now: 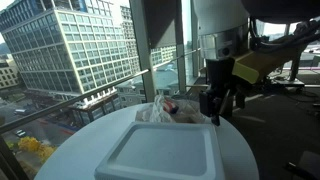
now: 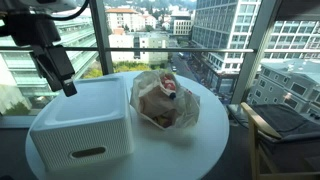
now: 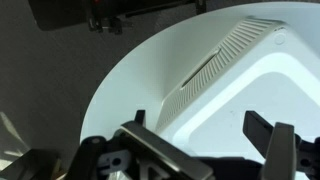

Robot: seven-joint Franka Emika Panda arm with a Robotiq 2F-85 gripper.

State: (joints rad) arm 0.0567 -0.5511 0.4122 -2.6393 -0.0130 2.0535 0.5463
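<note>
Picking up on the gripper (image 1: 217,112) low over the round white table (image 2: 205,145): jaws held wide apart, clamped on nothing, fingers (image 3: 265,135) framing only air in the wrist view. Hanging just past a corner of the upturned white storage bin (image 2: 85,125), close above it but not touching, as far as both exterior views tell. Stands upside down and square on the table, taking up a good half of the top, slotted handle (image 2: 88,153) cut into one side wall. Set flat like that, presumably, to stay steady, with its bottom facing up. Right beside it, toward the window, a crumpled clear plastic bag (image 2: 165,100) with something brown and red inside, slumped on its side, likely because soft and loosely filled; too wrapped up to name the contents. Touching the bin wall or just shy of it; hard to call. Back to those jaws: spread as wide as that, at a guess, simply for want of anything to hold.
</note>
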